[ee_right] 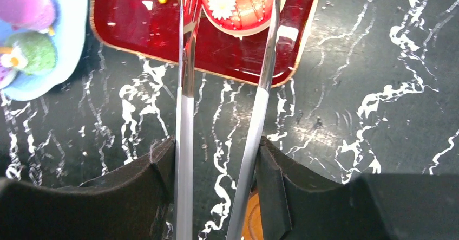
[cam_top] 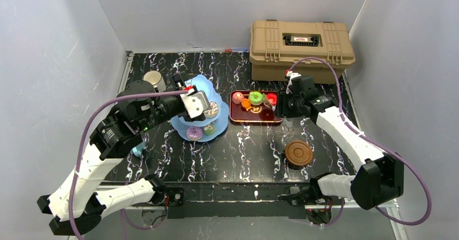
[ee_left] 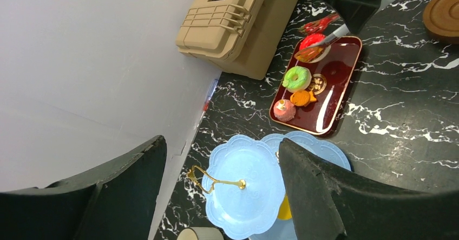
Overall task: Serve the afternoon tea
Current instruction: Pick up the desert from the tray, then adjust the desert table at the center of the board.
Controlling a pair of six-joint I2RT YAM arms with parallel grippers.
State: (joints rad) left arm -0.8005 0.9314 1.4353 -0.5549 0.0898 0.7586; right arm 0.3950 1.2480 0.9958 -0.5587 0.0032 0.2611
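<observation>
Red tray holding donuts, blue stand carrying cakes, your right tool clamped on tongs, your left tool apart.

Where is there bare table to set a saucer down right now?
Widest bare patch: near-centre tabletop, bordered by the blue stand, red tray and brown saucer. A smaller strip lies behind the tray, left of the tan case. Crowded: the slim gap between stand and tray, and the left side under the left arm.
</observation>
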